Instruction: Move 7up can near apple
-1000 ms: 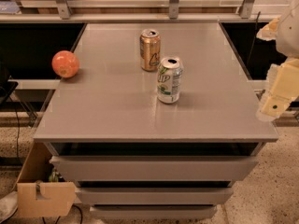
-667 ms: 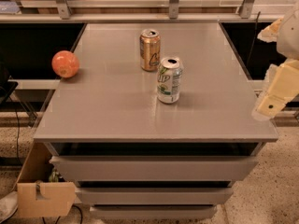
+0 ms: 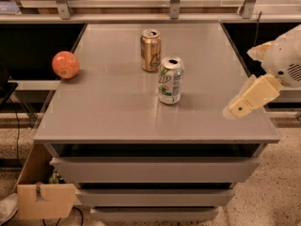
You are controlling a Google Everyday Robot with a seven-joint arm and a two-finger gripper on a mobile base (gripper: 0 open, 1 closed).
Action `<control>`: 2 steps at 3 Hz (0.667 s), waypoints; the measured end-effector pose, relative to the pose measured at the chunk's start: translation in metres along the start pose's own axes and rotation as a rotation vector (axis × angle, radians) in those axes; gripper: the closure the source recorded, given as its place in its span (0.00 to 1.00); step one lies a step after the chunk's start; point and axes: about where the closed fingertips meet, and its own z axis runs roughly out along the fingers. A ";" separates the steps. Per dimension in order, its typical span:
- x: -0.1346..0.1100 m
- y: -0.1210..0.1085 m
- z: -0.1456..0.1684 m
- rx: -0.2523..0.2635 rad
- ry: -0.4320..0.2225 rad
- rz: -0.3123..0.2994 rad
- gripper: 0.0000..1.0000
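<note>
Fingers (image 3: 251, 95) of the gripper (image 3: 240, 83) stand apart and hold nothing, over the right edge of the grey table (image 3: 141, 121). 7up can (image 3: 170, 80) stands upright near table centre, just in front of a gold-brown can (image 3: 151, 50), well apart from the apple (image 3: 66, 64) at the left edge. Step in hand: approach, can not yet grasped. Next move, by judgement: travel left and close around the 7up can without touching the gold-brown can.
</note>
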 end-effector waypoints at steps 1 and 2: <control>-0.020 -0.014 -0.003 0.059 -0.083 0.022 0.00; -0.020 -0.014 -0.003 0.061 -0.081 0.020 0.00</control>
